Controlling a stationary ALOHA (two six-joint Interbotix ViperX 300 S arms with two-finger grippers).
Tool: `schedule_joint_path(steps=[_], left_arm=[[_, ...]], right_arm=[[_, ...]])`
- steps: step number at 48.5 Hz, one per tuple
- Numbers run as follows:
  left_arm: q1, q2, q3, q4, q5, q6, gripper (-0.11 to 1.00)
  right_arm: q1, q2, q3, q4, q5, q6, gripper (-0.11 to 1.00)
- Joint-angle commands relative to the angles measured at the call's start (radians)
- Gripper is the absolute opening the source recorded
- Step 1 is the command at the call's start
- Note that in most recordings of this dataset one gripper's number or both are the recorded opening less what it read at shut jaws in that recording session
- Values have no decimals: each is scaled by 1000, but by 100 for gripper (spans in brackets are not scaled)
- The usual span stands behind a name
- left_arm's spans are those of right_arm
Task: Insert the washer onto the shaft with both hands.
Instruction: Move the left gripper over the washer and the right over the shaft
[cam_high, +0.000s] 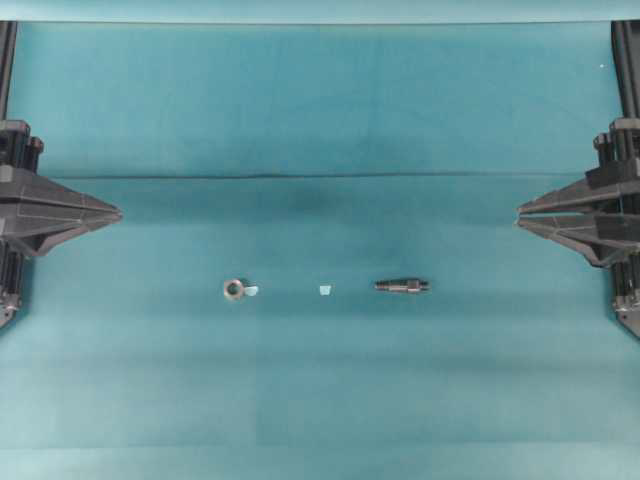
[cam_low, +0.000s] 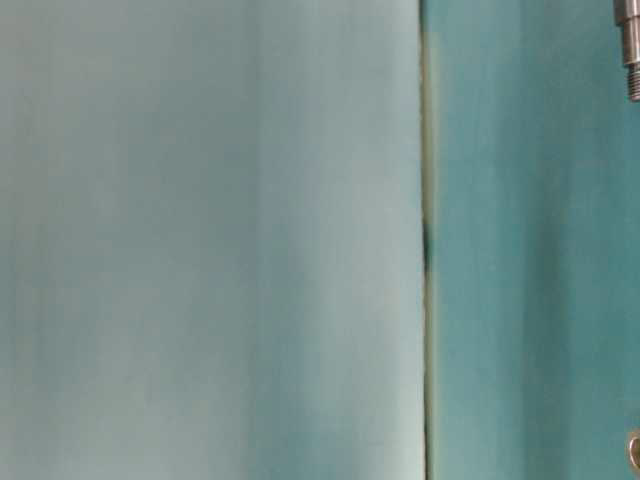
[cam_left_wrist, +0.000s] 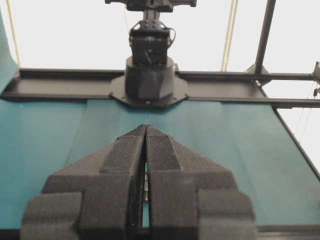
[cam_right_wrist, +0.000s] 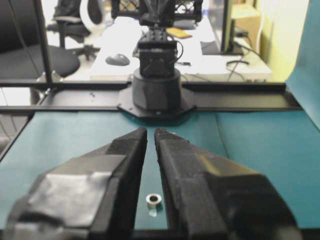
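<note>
The washer, a small silvery ring, lies flat on the teal cloth left of centre. The shaft, a short dark stepped rod, lies on its side right of centre, well apart from the ring. My left gripper hovers at the left edge, shut with its tips touching and nothing held. My right gripper sits at the right edge, shut to a thin slit, also empty. Through that slit the washer shows far off on the cloth. One end of the shaft reaches into the table-level view.
Two pale blue-white scraps lie on the cloth, one touching the washer, one between washer and shaft. A crease runs across the cloth. Each wrist view faces the opposite arm's base on a black frame rail.
</note>
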Motion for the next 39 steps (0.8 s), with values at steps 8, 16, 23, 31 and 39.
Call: schedule_joint_path(steps=[8, 16, 23, 31, 39], left_arm=[[5, 44, -84, 11, 199, -17, 2], [5, 71, -123, 11, 304, -17, 2], [3, 110, -153, 12, 354, -15, 2], [3, 202, -198, 11, 457, -18, 2], [2, 304, -261, 12, 541, -18, 2]], right_arm=[[-29, 2, -21, 63, 69, 23, -7], [-35, 2, -61, 63, 193, 46, -10], [-48, 9, -98, 63, 324, 67, -10], [-51, 40, -137, 61, 449, 101, -10], [-51, 104, -161, 61, 560, 132, -10]])
